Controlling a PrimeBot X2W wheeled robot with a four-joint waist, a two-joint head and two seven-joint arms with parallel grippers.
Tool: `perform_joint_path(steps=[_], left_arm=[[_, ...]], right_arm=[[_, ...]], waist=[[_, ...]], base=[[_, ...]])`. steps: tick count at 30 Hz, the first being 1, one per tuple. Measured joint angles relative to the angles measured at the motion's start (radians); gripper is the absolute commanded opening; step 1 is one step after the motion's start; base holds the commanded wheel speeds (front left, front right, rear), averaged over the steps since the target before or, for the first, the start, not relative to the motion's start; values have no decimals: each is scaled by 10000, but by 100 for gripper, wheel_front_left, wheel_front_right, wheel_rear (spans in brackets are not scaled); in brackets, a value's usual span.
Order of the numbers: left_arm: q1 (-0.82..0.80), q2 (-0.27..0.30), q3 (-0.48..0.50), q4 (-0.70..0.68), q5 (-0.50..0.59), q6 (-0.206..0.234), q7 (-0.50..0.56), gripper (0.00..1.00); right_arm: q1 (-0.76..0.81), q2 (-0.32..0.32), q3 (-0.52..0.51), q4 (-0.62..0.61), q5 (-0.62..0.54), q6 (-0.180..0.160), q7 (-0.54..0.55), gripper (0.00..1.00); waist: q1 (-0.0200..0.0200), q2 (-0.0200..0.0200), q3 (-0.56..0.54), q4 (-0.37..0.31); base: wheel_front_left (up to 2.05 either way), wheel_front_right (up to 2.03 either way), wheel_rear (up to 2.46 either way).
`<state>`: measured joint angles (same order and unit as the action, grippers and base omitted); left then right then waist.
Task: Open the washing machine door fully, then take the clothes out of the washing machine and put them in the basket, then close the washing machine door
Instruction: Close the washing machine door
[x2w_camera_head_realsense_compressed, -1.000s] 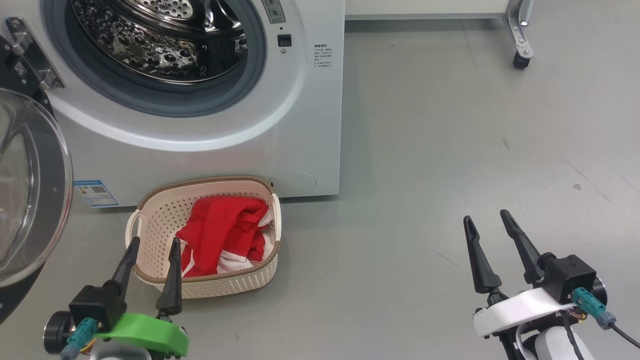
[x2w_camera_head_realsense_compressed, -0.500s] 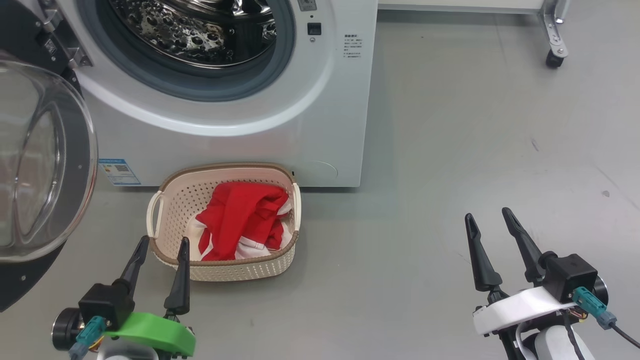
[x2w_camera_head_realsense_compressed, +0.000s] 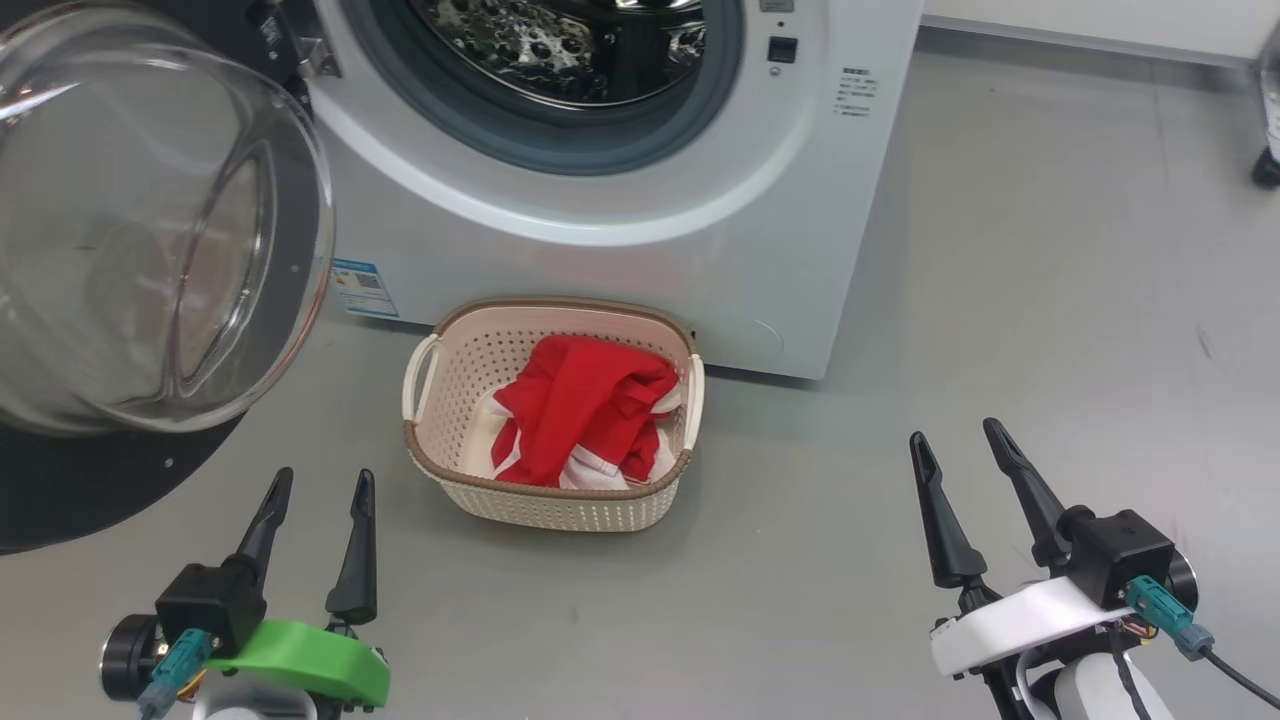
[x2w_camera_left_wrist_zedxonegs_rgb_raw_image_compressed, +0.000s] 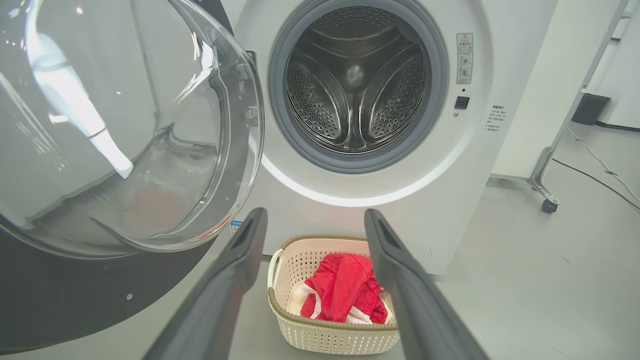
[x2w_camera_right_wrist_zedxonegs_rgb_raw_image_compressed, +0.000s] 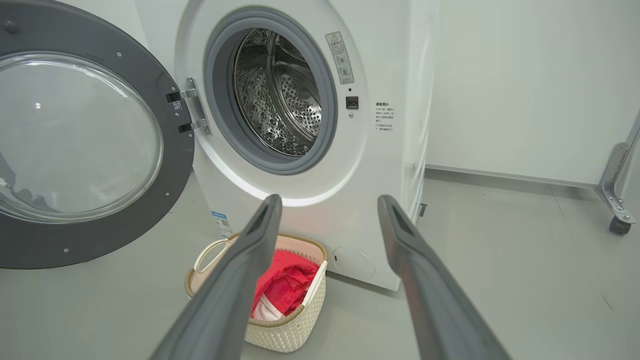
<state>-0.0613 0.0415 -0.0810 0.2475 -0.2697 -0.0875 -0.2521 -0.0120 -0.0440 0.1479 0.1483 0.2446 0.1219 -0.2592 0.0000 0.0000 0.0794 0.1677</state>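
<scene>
Washing machine door (x2w_camera_head_realsense_compressed: 150, 250) open, clothes (x2w_camera_head_realsense_compressed: 580, 420) in basket (x2w_camera_head_realsense_compressed: 545, 505); left end effector (x2w_camera_head_realsense_compressed: 325, 474), right end effector (x2w_camera_head_realsense_compressed: 952, 430) gape empty; closing push seems due.

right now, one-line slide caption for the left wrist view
Open left pincer faces the empty washing machine, door wide open, clothes in the basket

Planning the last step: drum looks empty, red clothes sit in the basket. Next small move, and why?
Probably reach the left tool toward the open washing machine door to shut it: the clothes lie in the basket, and that tool is open and nearest.
</scene>
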Motion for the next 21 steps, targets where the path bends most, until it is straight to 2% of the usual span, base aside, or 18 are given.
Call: perform_joint_path(steps=[11, 21], left_arm=[[-7, 0, 77, -31, -25, 88, 2, 100], [3, 0, 73, -90, -25, 88, 2, 100]], right_arm=[[-3, -4, 226, 100, 0, 0, 0, 100], [-3, -2, 495, 174, 0, 0, 0, 100]], waist=[[0, 0, -97, 1610], [0, 0, -269, 2616]], base=[[0, 0, 0], [0, 0, 0]])
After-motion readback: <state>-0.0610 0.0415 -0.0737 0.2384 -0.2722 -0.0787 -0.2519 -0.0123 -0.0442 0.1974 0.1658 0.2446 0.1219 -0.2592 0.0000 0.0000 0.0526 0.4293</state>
